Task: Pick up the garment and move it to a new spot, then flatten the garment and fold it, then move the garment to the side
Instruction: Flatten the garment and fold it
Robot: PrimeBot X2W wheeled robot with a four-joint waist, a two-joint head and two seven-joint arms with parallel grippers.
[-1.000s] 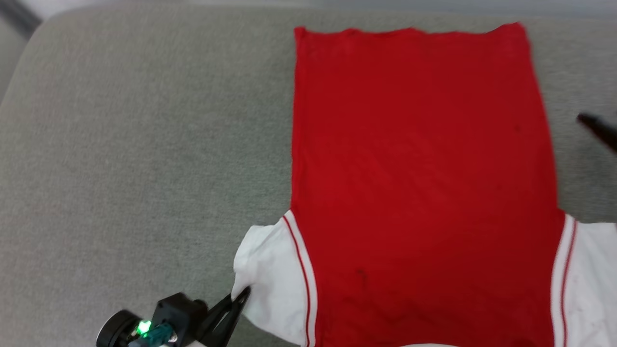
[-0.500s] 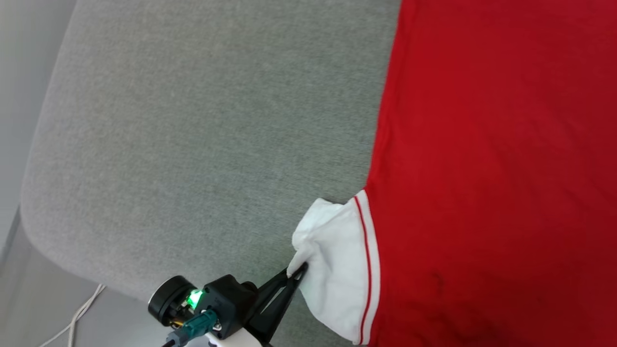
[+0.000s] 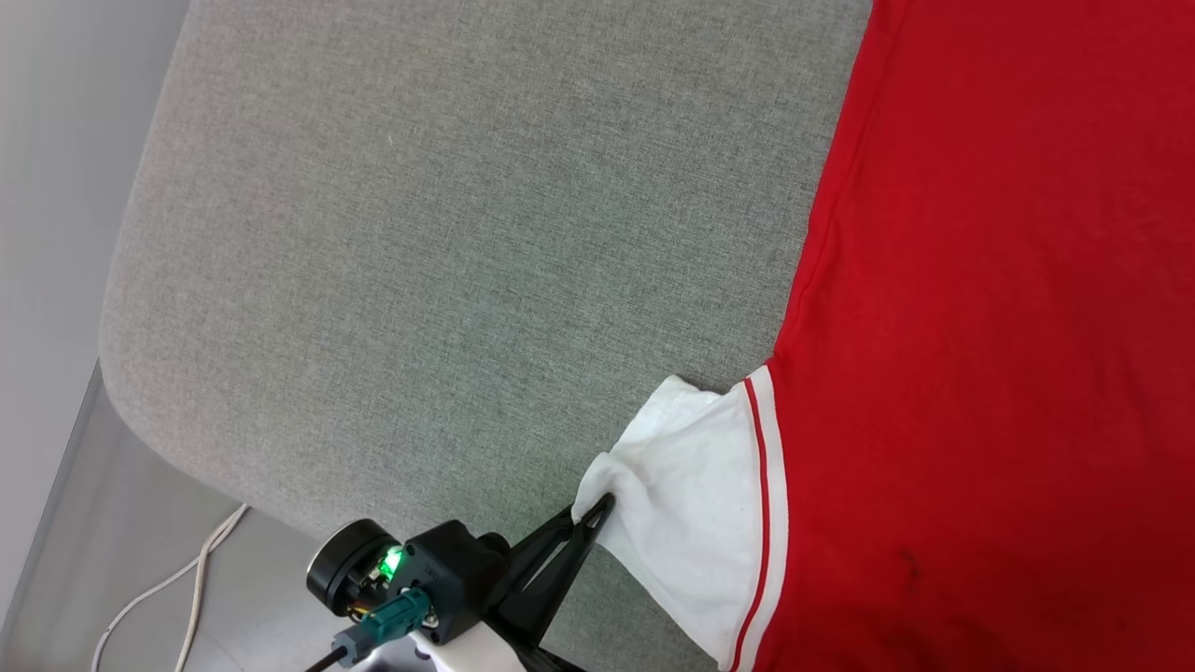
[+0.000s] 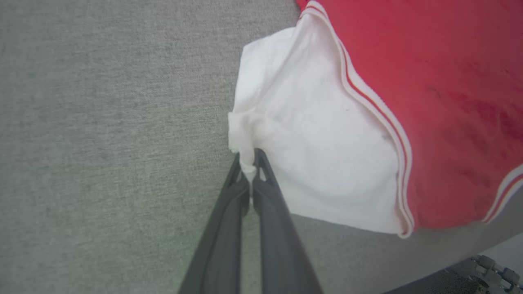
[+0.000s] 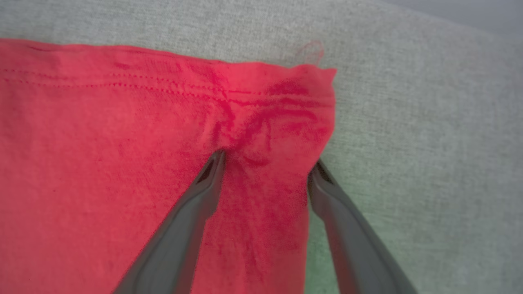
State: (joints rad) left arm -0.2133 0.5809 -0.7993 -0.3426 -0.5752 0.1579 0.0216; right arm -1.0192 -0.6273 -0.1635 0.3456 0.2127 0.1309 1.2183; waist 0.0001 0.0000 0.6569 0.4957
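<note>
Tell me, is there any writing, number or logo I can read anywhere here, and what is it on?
None can be read.
The red jersey shows plain fabric on this side; faint dark marks near its white sleeve are too dim to make out.

Before me, a grey woven cushion (image 3: 448, 261) carries the garment (image 3: 1008, 327), spread flat, its white sleeve (image 3: 691, 523) lying toward the cushion's near edge.
</note>
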